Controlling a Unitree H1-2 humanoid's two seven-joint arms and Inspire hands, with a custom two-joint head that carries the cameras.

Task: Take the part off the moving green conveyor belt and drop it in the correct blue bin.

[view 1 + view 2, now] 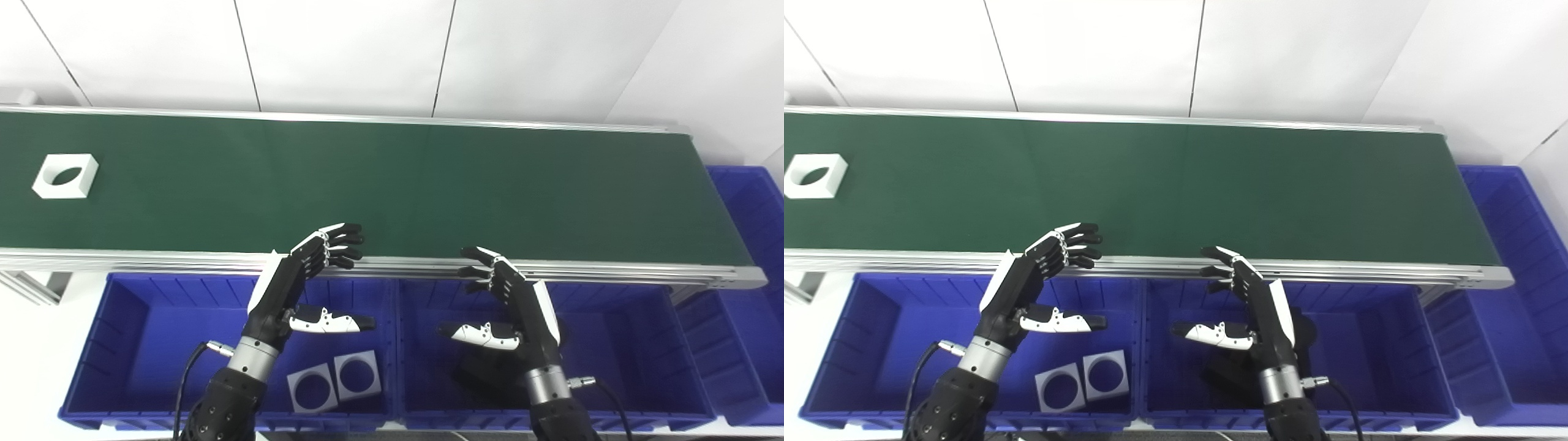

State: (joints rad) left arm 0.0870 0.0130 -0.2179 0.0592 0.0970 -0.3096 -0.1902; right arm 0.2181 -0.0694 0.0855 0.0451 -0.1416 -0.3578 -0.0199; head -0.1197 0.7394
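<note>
Presently, the white square part (65, 176) with an oval hole through it lies flat on the green conveyor belt (392, 184), at the far left end of the visible belt and well apart from both hands. Nothing touches it.

Left hand (294, 288): released, fingers spread and extended, holding nothing. Its fingertips (349, 236) reach over the belt's near metal rail (184, 260); the thumb sticks out sideways over the left blue bin (122, 343).

Right hand (514, 306): likewise released, fingers apart, holding nothing. Its fingertips sit over the near rail, thumb pointing towards the left hand, palm over the middle blue bin (643, 343).

The two hands face each other, apart, both hovering above the bins just below the belt edge.

Left blue bin contents: two white square parts with round holes (334, 380), lying flat and touching side by side near its front right corner. The middle blue bin holds a dark object (484, 373), partly hidden behind the right hand; cannot tell what it is.

A third blue bin (753, 245) stands beyond the belt's right end.
</note>
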